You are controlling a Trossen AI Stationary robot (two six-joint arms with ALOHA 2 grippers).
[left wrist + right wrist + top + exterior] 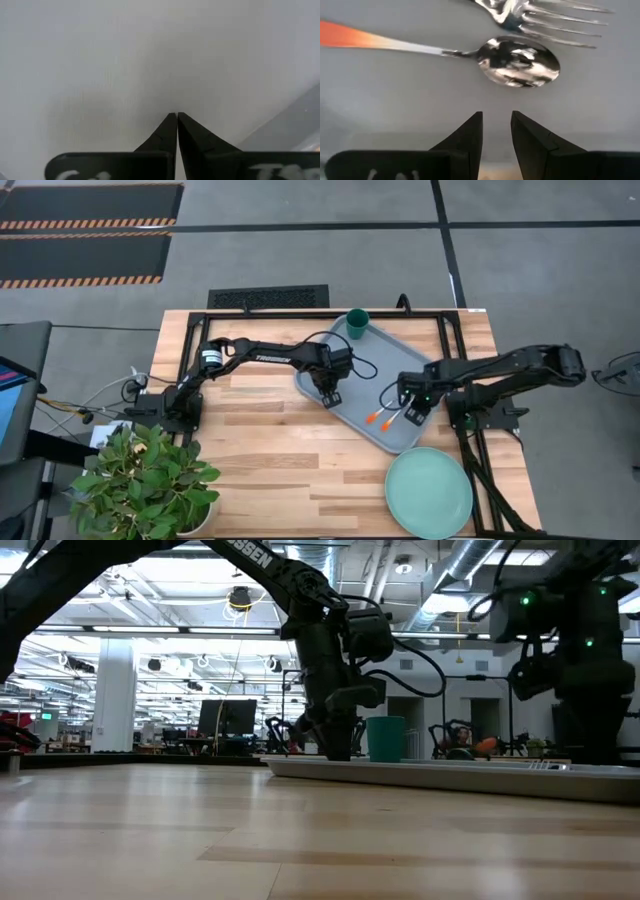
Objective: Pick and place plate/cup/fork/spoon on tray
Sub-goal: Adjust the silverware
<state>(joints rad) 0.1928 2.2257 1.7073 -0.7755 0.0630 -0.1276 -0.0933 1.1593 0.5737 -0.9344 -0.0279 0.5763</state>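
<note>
Here the spoon and fork lie side by side on the tray, right gripper just above them, fingers parted and empty. The left gripper, closed, presses the tray. Cup at the tray's 12 o'clock; plate on the table at 5 o'clock.

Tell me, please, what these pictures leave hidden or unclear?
- Plate: the low view misses it.
- Fork: the right wrist view cuts off its handle.
- Spoon: in the low view too small to make out on the tray.
- Cup: the low view hides its base behind the tray's rim.
- Left gripper: its wrist view shows only bare tray.
</note>
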